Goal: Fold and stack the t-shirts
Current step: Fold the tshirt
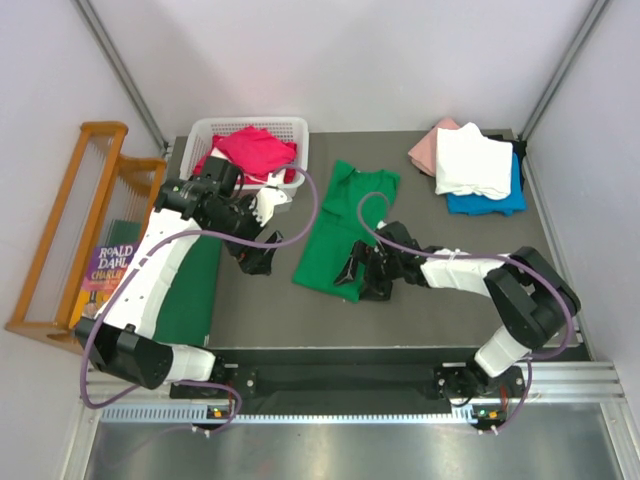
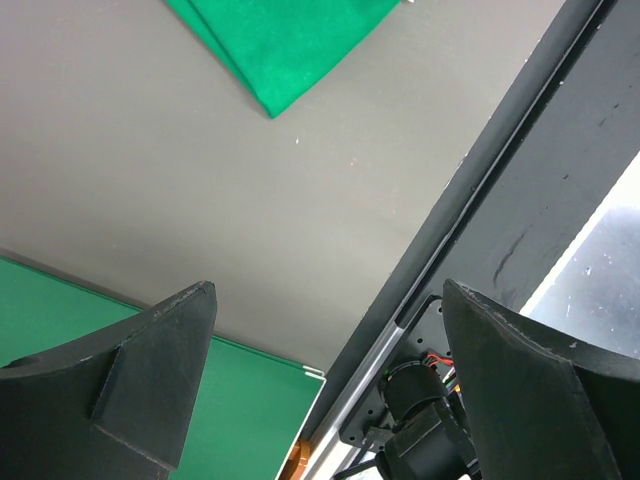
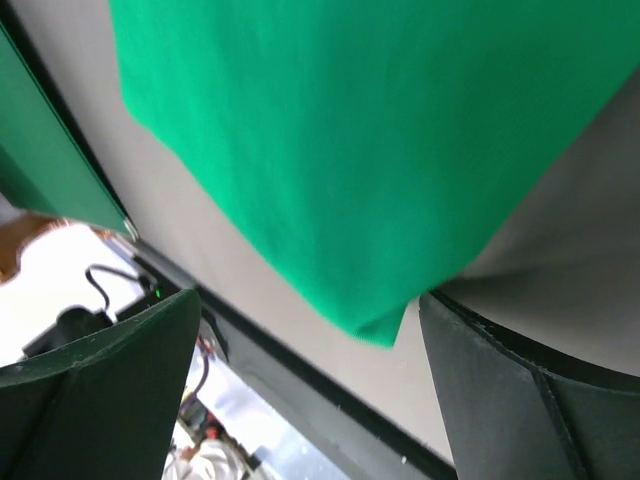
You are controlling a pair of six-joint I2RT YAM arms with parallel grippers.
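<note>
Five t-shirts are counted: one green t-shirt point(image 1: 345, 215) is laid flat at centre; one red t-shirt point(image 1: 255, 150) is held in the single white basket point(image 1: 225, 128) at 11 o'clock; a pink t-shirt point(image 1: 428, 148), white t-shirt point(image 1: 470, 160) and blue t-shirt point(image 1: 490, 203) are piled at 2 o'clock. The left gripper point(image 1: 256, 258) and right gripper point(image 1: 358, 278) are seen with jaws apart, nothing clamped

The left arm point(image 1: 150, 265) reaches up from its base along the left side and bends at the elbow close to the base. Its wrist turns back toward the middle. The left tool point(image 1: 258, 255) points downward with its jaws spread wide. The right arm point(image 1: 470, 272) folds out to the right at the elbow, and its forearm stretches low toward the left. The right tool point(image 1: 352, 275) points left and down, its jaws likewise standing wide apart.
</note>
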